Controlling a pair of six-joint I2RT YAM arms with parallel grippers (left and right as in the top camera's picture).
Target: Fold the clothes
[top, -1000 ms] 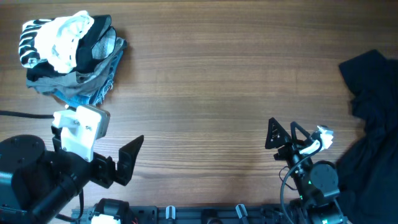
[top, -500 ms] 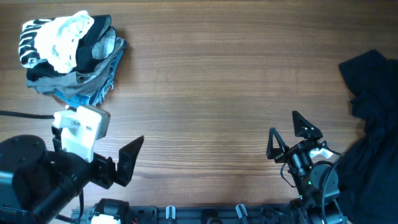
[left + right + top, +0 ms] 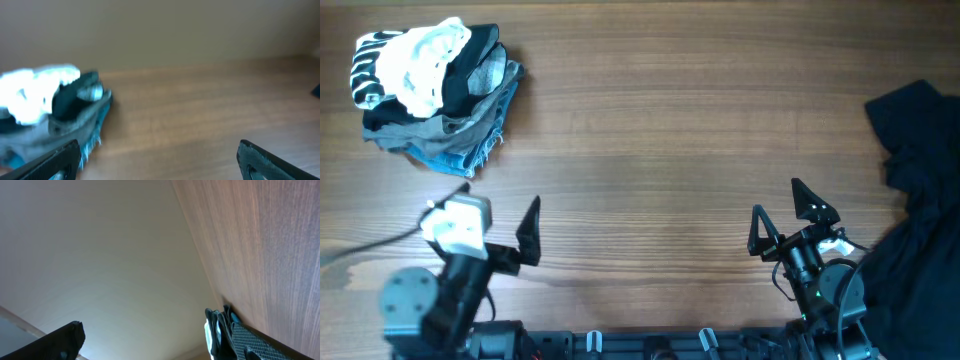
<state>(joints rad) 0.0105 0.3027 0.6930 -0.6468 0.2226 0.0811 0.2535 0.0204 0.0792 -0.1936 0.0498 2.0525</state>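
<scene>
Taking the pile [image 3: 435, 85] on the table [image 3: 670, 130] as my mark, my left gripper [image 3: 498, 212] sits just before it, my right gripper [image 3: 785, 215] well to its right and nearer me, and the garment [image 3: 920, 200] farthest right, at the table's edge.

Wooden table [image 3: 660, 130] — folded clothes pile [image 3: 430, 85] far-left; black garment [image 3: 920, 200] at right edge.

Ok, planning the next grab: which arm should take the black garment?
Probably the right arm: its jaws stand open near the black garment; the left arm sits far across the table.
</scene>
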